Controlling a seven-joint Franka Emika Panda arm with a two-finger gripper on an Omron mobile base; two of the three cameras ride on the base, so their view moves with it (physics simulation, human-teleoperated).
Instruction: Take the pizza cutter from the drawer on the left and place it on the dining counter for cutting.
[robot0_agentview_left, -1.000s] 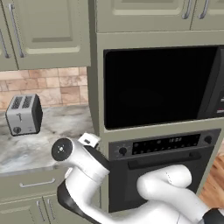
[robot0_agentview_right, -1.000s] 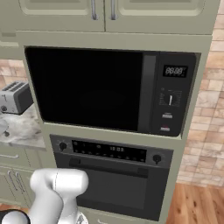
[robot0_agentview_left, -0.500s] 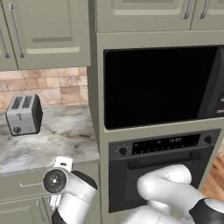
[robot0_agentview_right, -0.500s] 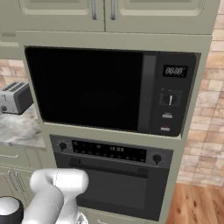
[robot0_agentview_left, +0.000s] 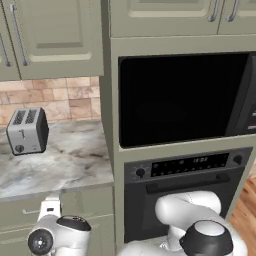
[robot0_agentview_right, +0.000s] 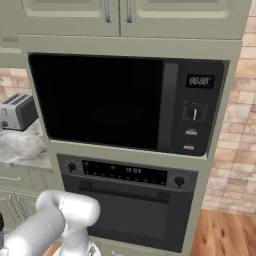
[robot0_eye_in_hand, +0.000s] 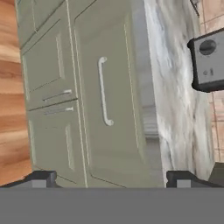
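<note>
The drawer is shut: a flat olive-beige front with one silver bar handle, rolled upright in the hand view. My gripper is open and faces this front from a short distance, with nothing between its two dark tips. In the left base view the drawer sits just under the small marble top, and my wrist hangs low in front of it. The pizza cutter is hidden. The dining counter is out of view.
A silver toaster stands on the small marble top, also visible in the hand view. To the right rise a built-in microwave and an oven. Panelled cabinet doors lie below the drawer. Wood floor lies at the right.
The arm has swung down and to the left, from over the right end of the marble top to low before the drawer. The gripper stayed open.
</note>
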